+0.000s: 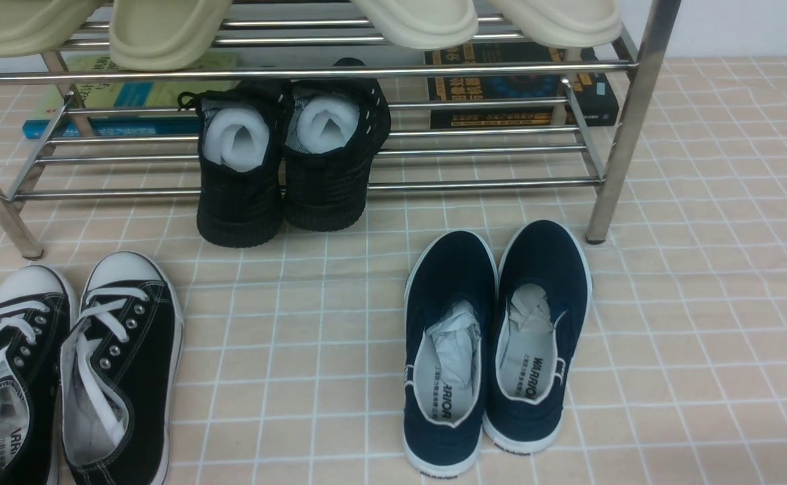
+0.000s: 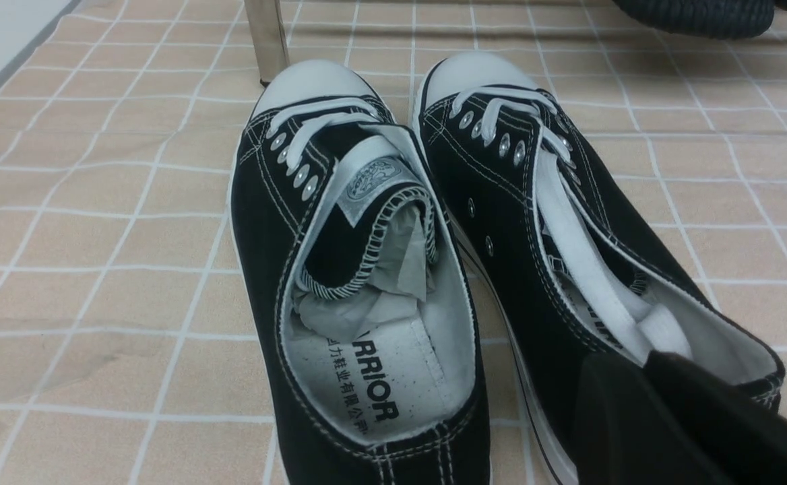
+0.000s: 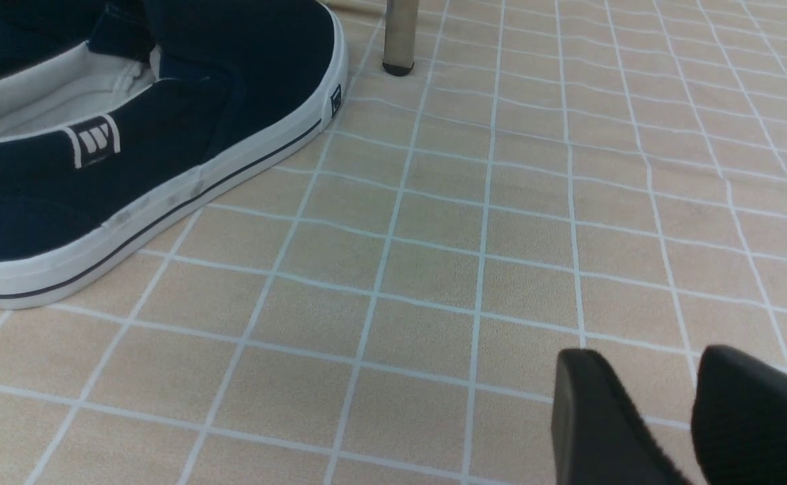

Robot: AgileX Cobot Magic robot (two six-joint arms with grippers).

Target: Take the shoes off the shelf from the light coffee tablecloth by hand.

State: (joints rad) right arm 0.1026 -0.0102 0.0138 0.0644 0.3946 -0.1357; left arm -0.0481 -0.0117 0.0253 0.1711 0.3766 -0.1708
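Navy slip-ons (image 1: pixel 494 343) beside shoes (image 1: pixel 70 370), near shelf's right leg, toes toward shelf (image 1: pixel 626 121). Left fingers (image 2: pixel 636 417) nearly shut, empty; right fingers (image 3: pixel 595 417) slightly apart, empty.

Even, bright, diffuse light fills all three views; shadows under the black canvas lace-up sneakers (image 1: pixel 70 370) are faint; soft highlights streak the shiny chrome metal-tube rack (image 1: pixel 312 71); the blunt black fingertips (image 3: pixel 595 417) close to the lenses look blurred.
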